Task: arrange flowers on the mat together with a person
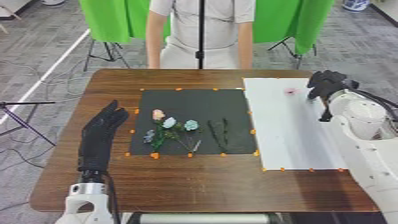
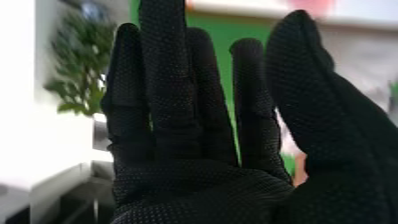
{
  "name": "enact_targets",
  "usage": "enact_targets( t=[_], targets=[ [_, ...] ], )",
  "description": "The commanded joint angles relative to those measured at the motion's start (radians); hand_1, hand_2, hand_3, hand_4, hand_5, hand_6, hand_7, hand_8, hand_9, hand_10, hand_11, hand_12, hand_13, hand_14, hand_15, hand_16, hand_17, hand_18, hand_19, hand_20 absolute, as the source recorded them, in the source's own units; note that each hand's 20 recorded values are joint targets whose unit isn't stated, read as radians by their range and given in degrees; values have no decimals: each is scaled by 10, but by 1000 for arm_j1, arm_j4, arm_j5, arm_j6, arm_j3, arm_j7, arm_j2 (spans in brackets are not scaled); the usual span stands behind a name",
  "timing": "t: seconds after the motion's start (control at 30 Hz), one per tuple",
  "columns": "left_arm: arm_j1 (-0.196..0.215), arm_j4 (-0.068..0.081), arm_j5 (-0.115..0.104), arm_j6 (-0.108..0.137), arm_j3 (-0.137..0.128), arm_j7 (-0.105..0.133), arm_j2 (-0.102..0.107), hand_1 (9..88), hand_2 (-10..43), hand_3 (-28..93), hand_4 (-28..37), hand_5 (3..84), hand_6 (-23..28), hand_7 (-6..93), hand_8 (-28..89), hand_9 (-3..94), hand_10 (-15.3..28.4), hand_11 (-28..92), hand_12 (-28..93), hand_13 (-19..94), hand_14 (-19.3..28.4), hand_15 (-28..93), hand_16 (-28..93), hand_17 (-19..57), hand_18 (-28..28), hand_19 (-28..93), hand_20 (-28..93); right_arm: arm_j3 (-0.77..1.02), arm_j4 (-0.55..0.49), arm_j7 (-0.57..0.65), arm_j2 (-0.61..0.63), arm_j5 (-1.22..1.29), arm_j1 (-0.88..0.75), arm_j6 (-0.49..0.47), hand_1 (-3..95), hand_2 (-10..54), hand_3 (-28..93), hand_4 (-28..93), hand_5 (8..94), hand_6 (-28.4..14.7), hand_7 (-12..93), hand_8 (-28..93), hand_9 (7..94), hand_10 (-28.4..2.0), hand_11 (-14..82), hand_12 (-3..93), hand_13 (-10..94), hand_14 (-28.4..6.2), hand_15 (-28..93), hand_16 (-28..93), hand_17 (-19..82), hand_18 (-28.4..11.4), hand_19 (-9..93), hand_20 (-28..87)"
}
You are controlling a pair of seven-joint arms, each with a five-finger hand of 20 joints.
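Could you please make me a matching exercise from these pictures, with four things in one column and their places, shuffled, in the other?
Things:
1. Peach flower
2. Small pink piece
3. Left hand
4. Right hand

Places:
A. at the far right corner of the white mat
B. on the dark mat, farther from the robot than the other flowers there
C. lying on the far part of the white mat
D. over the table, left of the dark mat

Right pairs: 1-B, 2-C, 3-D, 4-A

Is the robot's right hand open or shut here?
Open: in the wrist view, the right hand has its fingers straight and its thumb standing apart from them.
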Motion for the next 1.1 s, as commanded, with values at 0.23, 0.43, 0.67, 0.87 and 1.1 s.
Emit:
enact_targets(
  t=[0.23, 0.43, 0.67, 0.87, 1.1],
  targets=[
    [14, 5, -14, 7, 9, -4, -12, 252, -65, 673, -196, 440, 41, 66, -55, 427, 122, 137, 168, 367, 149, 108, 30, 74, 90, 19, 183, 25, 115, 57, -71, -62, -3, 32, 447, -95, 680, -283, 483, 49, 210, -141, 621, -132, 115, 159, 755, -72, 321, 246, 371, -162, 586, 368],
    [12, 7, -13, 3, 9, -5, -15, 252, -65, 675, -196, 440, 41, 66, -55, 427, 122, 138, 168, 366, 150, 107, 30, 74, 90, 19, 183, 42, 147, 40, -96, -53, -52, 182, 501, -95, 671, -282, 587, 57, 224, -151, 723, -118, 151, 166, 818, -51, 358, 271, 381, -165, 631, 387],
    [8, 8, -13, 3, 6, -7, -16, 252, -64, 673, -196, 440, 41, 65, -55, 427, 122, 138, 168, 365, 149, 107, 30, 74, 90, 19, 183, 43, 174, 38, -107, -8, -84, 322, 636, -95, 545, -278, 773, 59, 221, -9, 893, -84, 52, 330, 876, -37, 428, 323, 386, -155, 623, 412],
    [11, 6, -12, 3, 4, -7, -16, 253, -64, 673, -196, 440, 41, 66, -55, 426, 122, 138, 168, 366, 149, 108, 30, 74, 90, 19, 183, 2, 71, 82, -37, 89, -80, 421, 654, -95, 552, -265, 837, 51, 210, 22, 933, -73, 68, 344, 881, -37, 498, 323, 388, -145, 570, 414],
    [20, -1, -16, 10, 3, -8, -7, 253, -65, 674, -196, 440, 41, 65, -55, 427, 123, 138, 168, 365, 149, 107, 30, 74, 89, 19, 183, -55, -206, 22, 67, 273, -78, 403, 650, -95, 566, -261, 844, 47, 205, 32, 936, -66, 80, 344, 881, -31, 515, 331, 386, -142, 556, 416]
  ],
)
